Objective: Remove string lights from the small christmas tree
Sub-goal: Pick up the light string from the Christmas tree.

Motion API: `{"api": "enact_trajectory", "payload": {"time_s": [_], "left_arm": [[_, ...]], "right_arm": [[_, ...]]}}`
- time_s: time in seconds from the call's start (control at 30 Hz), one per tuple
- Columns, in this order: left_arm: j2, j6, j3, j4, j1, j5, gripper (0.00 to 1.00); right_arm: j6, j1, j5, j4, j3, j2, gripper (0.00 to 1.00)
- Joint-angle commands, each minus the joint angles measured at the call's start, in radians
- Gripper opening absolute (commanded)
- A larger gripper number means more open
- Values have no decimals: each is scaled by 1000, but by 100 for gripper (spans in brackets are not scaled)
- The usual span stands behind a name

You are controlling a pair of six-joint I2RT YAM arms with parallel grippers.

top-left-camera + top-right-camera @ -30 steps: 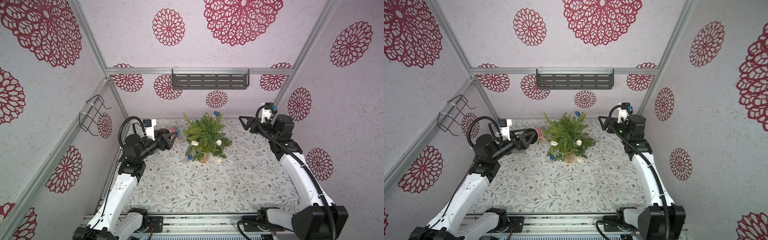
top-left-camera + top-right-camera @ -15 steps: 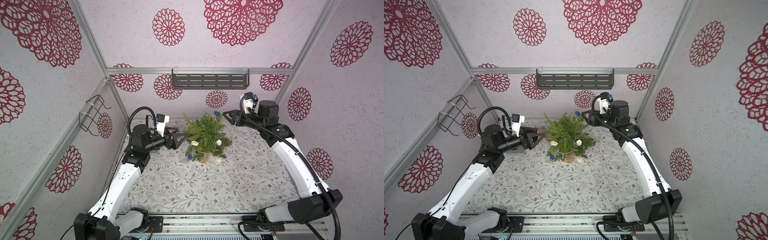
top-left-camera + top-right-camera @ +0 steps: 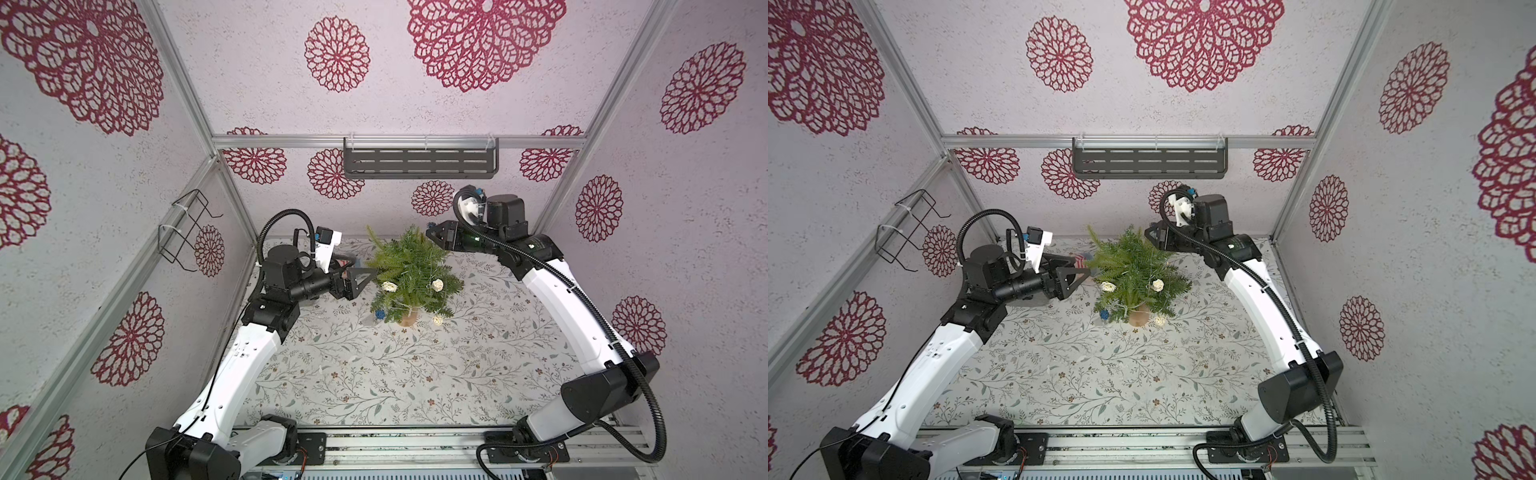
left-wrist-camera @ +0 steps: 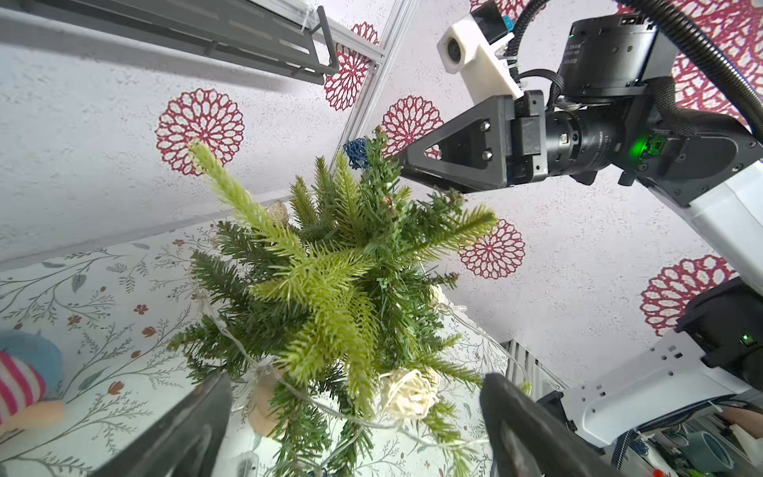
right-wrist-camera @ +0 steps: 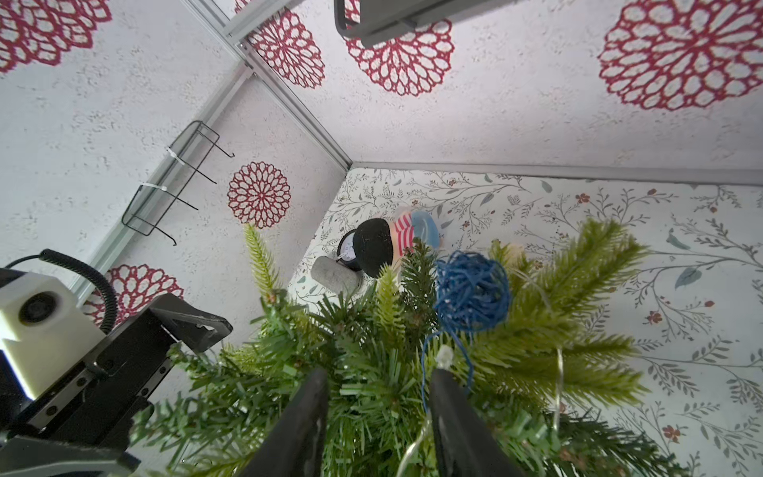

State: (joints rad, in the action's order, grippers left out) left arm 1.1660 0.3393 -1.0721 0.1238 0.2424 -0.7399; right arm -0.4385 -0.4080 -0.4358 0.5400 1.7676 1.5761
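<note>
Hands flank the small christmas tree (image 3: 409,270).
Your left hand (image 4: 355,384) gapes empty; right hand (image 5: 377,373) half-open astride needles by the string lights (image 5: 470,297).

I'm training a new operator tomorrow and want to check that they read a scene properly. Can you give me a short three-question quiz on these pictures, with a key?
1. True or false: the string lights are already off the small christmas tree.
2. Compared with the right gripper, the left gripper has its jaws: A wider apart, B closer together, C equally far apart.
3. Fill in: the woven ball near the treetop, close to the right gripper, is coloured ____.
Key: 1 false; 2 A; 3 blue.
</note>
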Motion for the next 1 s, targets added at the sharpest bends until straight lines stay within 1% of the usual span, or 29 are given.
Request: {"api": "enact_trajectory", "payload": {"time_s": [0.0,0.13,0.4,0.57,0.77,0.97], "left_arm": [[5,-23,-6,4,9,-10,99],[4,-28,-1,8,8,-6,100],[11,-28,-2,13,8,-7,100],[11,-34,-2,21,8,0,99],[9,-37,-2,23,9,2,99],[9,-40,-3,27,9,2,99]], "right_arm": [[6,-13,37,37,68,18,43],[13,-22,66,69,103,41,43],[0,-29,84,83,108,68,41],[-5,-36,90,106,138,99,40],[-26,-45,80,78,133,110,39],[-49,-53,55,8,106,90,35]]}}
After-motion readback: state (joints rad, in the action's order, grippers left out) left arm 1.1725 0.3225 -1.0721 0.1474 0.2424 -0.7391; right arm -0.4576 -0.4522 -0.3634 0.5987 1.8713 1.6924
